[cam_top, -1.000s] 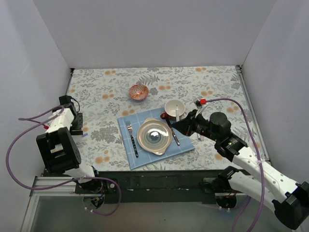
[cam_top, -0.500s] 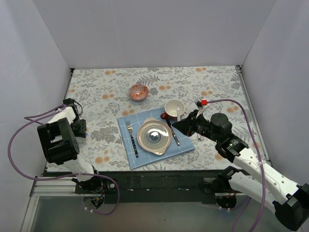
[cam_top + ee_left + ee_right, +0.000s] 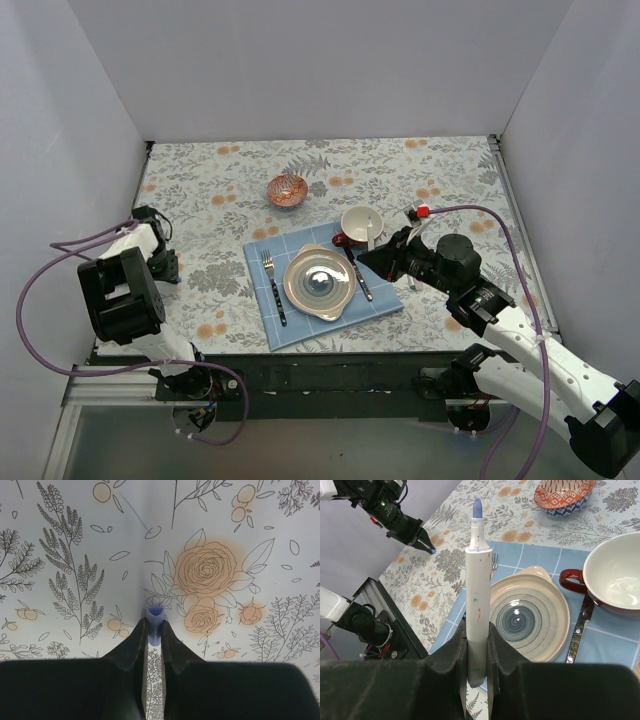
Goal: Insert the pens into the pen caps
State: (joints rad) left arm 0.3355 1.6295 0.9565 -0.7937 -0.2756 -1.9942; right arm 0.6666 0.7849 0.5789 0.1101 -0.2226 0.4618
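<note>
My left gripper (image 3: 154, 623) is shut on a small purple pen cap (image 3: 154, 626), whose open end pokes out beyond the fingertips just above the flowered tablecloth. From above, this gripper (image 3: 168, 266) sits low at the table's left edge. My right gripper (image 3: 477, 632) is shut on a white pen (image 3: 478, 585) with a purple tip (image 3: 477, 508); the pen sticks up from the fingers. In the top view the right gripper (image 3: 372, 260) hovers over the right side of the blue cloth. No other pens or caps show.
A blue checked cloth (image 3: 265, 325) carries a cream plate (image 3: 320, 282), a fork (image 3: 273, 287) and a knife (image 3: 360, 278). A white cup with a red handle (image 3: 362, 225) stands behind it, and an orange patterned bowl (image 3: 287, 189) farther back. Walls close in on both sides.
The left gripper has closed on the purple cap, and its wrist has shifted slightly nearer along the left edge. The right arm with the pen has barely moved.
</note>
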